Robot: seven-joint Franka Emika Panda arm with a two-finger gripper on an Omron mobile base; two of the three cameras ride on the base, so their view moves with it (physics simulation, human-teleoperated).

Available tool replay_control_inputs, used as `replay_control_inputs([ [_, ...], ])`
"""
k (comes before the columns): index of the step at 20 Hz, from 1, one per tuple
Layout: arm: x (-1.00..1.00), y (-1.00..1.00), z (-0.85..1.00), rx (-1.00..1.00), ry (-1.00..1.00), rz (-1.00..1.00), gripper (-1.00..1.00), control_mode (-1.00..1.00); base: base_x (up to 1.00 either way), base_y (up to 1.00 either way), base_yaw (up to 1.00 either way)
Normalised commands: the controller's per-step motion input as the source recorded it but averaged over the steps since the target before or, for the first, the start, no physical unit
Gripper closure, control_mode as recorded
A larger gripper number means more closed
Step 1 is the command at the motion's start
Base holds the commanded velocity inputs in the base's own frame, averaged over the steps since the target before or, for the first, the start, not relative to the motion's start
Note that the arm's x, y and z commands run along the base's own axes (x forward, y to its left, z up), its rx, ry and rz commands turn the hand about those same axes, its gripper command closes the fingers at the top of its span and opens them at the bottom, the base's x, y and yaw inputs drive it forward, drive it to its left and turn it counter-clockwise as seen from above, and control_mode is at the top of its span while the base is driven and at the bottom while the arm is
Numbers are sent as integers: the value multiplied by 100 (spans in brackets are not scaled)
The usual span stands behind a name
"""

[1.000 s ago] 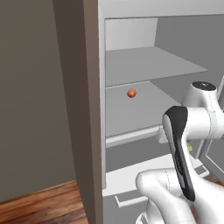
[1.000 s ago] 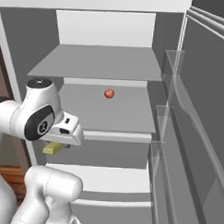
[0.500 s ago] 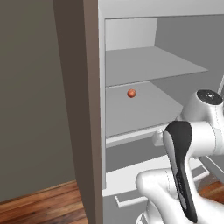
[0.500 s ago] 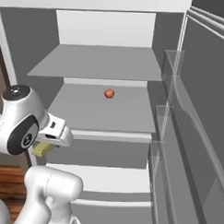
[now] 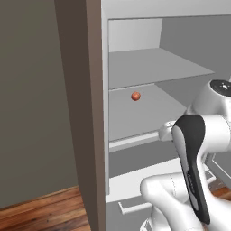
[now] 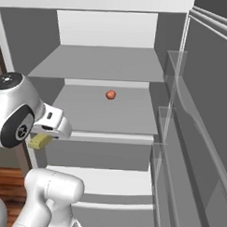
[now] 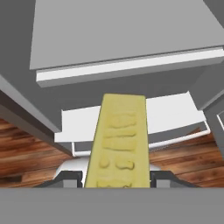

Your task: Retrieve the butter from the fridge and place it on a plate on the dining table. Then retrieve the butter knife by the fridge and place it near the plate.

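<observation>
butter [image 7: 117, 142]: pinched in gripper [image 6: 41, 140], now drawn out in front of the fridge [image 6: 113, 64], further left than before | small red-orange lump [image 6: 110, 94]: unmoved on middle shelf | base views unchanged

Flat, even rendered light fills the open fridge [image 6: 108, 63]; soft shading under its shelves, no glare, slightly coarse, blocky picture detail.

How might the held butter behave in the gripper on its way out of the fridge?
The butter looks like a straight, shape-keeping bar, so probably stiffish. Its dented face suggests softness; squeezing may mark it. Sticking far beyond the gripper, it could pivot or slip.
</observation>
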Motion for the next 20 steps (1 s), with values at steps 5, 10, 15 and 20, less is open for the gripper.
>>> replay_control_inputs([
  [5, -13, -4, 1, 0, 0, 0, 100, -100, 0, 0, 0],
  [10, 0, 0, 0, 0, 0, 0, 100, -100, 0, 0, 0],
  [15, 0, 0, 0, 0, 0, 0, 100, -100, 0, 0, 0],
  [20, 0, 0, 0, 0, 0, 0, 100, 100, -7, 0, 0],
])
